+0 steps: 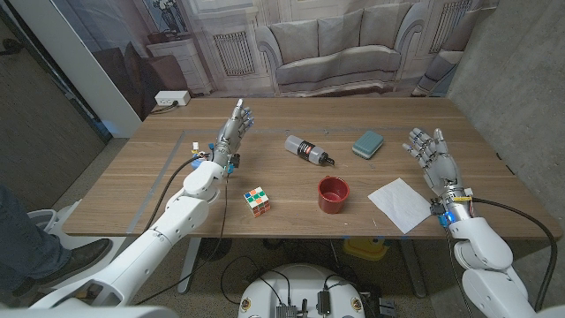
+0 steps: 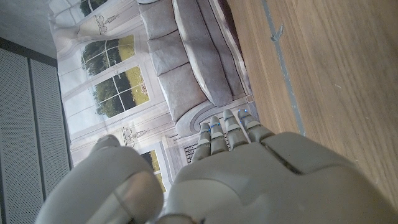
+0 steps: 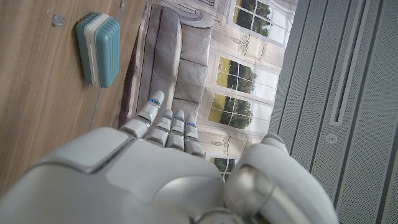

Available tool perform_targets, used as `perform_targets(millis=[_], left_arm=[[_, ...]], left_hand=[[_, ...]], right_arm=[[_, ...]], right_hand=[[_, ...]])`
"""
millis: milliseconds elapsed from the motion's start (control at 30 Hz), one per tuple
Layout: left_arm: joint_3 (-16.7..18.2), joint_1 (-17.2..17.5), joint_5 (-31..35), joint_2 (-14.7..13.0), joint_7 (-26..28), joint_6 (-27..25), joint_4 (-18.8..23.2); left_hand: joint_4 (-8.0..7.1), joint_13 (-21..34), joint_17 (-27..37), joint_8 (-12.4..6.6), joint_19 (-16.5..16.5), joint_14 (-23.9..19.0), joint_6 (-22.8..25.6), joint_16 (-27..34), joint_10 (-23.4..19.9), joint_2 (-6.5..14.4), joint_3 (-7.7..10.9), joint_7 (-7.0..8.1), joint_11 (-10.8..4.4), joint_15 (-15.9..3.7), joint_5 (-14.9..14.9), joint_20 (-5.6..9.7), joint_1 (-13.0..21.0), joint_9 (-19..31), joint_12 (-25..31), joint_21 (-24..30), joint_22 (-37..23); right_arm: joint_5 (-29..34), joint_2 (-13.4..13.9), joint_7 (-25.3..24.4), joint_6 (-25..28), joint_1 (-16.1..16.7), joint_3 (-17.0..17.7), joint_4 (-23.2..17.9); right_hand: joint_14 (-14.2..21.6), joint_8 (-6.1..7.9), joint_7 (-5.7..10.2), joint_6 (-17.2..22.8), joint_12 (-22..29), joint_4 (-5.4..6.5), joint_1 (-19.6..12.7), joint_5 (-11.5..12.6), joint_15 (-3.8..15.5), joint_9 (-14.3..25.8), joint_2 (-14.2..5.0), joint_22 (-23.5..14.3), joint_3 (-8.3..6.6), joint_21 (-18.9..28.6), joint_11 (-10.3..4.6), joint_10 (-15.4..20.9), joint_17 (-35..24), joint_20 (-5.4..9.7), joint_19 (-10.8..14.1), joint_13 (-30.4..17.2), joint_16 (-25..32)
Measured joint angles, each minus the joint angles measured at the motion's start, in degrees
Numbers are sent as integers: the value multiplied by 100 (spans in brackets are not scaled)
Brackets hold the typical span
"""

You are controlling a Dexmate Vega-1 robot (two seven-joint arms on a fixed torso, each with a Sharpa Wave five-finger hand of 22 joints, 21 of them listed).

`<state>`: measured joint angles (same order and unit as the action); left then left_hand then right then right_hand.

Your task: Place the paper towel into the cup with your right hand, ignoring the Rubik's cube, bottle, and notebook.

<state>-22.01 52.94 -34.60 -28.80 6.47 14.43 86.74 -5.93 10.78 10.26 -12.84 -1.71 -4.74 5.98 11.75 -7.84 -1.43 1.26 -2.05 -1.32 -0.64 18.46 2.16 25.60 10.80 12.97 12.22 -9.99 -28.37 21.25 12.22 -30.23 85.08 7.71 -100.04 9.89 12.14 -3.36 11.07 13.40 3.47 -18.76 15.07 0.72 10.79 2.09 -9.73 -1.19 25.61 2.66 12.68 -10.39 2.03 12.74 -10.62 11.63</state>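
A white paper towel (image 1: 402,204) lies flat near the table's front right edge. The red cup (image 1: 334,193) stands upright to its left, at the middle front. My right hand (image 1: 432,155) stands just right of the towel with its fingers spread, holding nothing and apart from the sheet. Over at the left, my left hand (image 1: 232,131) is raised with fingers apart and nothing in it. The right hand's palm (image 3: 155,168) and the left hand's palm (image 2: 249,174) show in their wrist views, fingers extended.
A small dark bottle (image 1: 308,151) lies on its side behind the cup. A teal notebook-like case (image 1: 368,143) (image 3: 99,48) sits at the back right. The Rubik's cube (image 1: 257,201) is left of the cup. A person's leg shows at the left edge.
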Motion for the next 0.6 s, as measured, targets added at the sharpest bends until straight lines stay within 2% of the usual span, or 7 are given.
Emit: perform_targets(millis=[333, 600], left_arm=[[-30, -56, 28, 48, -10, 49, -73], [-41, -78, 42, 51, -24, 51, -84]], left_hand=[[0, 0, 0, 0, -21, -28, 21, -44, -20, 0, 0, -22, 20, -28, 0, -21, 0, 0, 0, 0, 0], [0, 0, 0, 34, -20, -31, 42, -44, -51, 0, 0, 0, -11, -31, 0, -21, 0, 0, 0, 0, 0]], right_arm=[[144, -67, -78, -83, 253, 100, -141], [314, -140, -166, -168, 483, 177, -252]], right_hand=[[0, 0, 30, 30, 0, -24, -44, 0, 0, 0, -45, 0, -25, -29, 31, 31, 0, 31, 31, 0, 0], [0, 0, 61, 61, 0, -48, -61, 0, 0, 0, -61, 0, -49, -62, -1, 62, 0, 10, 51, 0, 0]])
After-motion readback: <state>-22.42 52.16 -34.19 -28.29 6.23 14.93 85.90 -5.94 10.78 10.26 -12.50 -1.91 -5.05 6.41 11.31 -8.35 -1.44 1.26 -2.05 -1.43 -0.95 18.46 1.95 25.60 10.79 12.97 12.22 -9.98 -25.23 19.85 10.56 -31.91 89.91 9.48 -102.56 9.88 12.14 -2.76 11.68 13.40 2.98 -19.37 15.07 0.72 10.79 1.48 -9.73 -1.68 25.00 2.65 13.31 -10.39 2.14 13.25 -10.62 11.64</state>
